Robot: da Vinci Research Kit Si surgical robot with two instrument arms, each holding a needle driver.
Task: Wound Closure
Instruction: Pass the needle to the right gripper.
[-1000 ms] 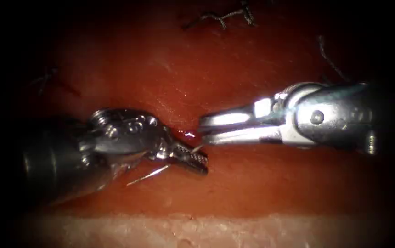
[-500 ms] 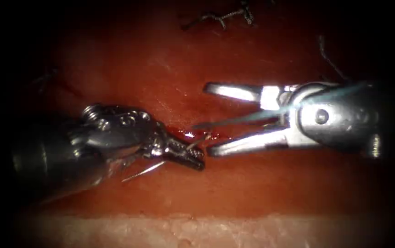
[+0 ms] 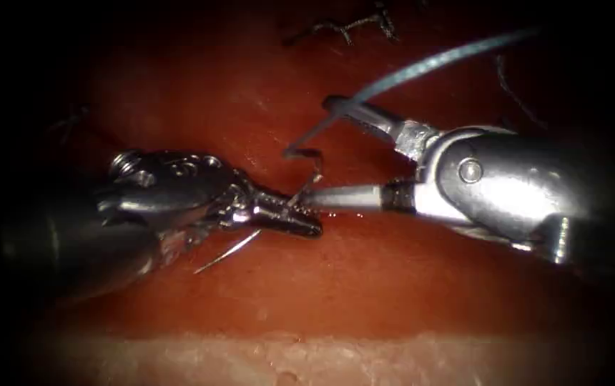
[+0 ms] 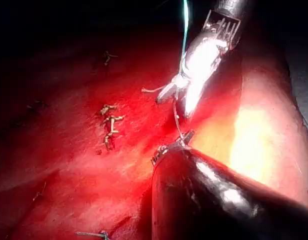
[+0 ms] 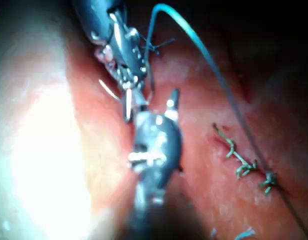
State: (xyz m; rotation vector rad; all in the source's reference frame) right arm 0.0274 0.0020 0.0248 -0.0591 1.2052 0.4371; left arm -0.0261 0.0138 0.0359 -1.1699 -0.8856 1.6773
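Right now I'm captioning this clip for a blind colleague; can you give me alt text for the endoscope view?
The left tool holds the curved needle in shut jaws above the red tissue, the needle's thin end pointing down and left, free of the tissue. The right tool comes in with open jaws, blue thread across its upper jaw. Knotted thread ends lie behind.

Surgical training bench, slab of red, wet pork tissue (image 3: pixel 407 286) with pale cut edge, stitched dark thread knots (image 5: pixel 244 162), lit from close above
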